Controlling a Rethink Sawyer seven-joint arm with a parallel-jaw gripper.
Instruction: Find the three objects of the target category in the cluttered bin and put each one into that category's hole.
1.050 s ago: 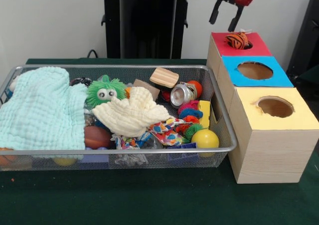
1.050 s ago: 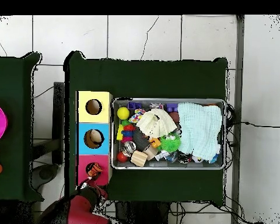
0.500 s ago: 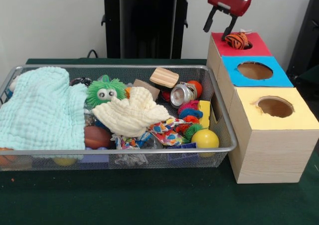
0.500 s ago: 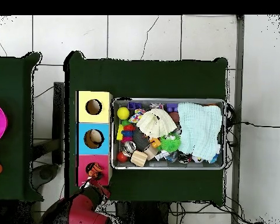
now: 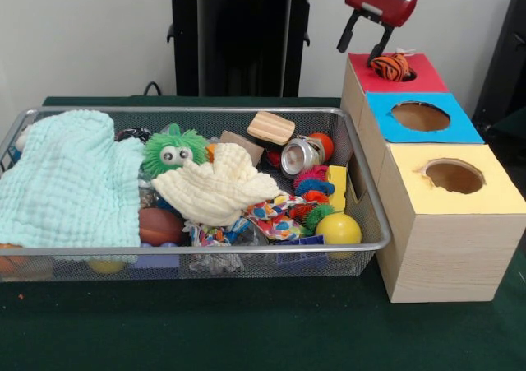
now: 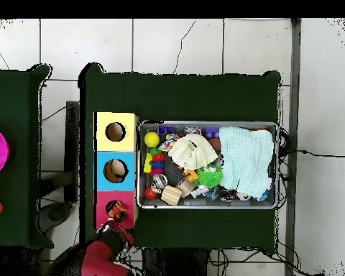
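Observation:
An orange and black striped soft toy rests on the hole of the red-topped box, not dropped in; from above the toy sits on the same red box. My gripper hangs open and empty just left of and above that toy, its two black fingers apart. In the overhead view the gripper lies at the red box's near edge. The wire bin holds a green fuzzy toy, spiky balls and other clutter.
A blue-topped box and a yellow-topped box stand in line with the red one, right of the bin. In the bin lie a mint cloth, cream cloth, wooden block, metal can and yellow ball.
The gripper shifted a little left and down from beside the red box over the last second, staying open. The striped toy and bin contents have not moved.

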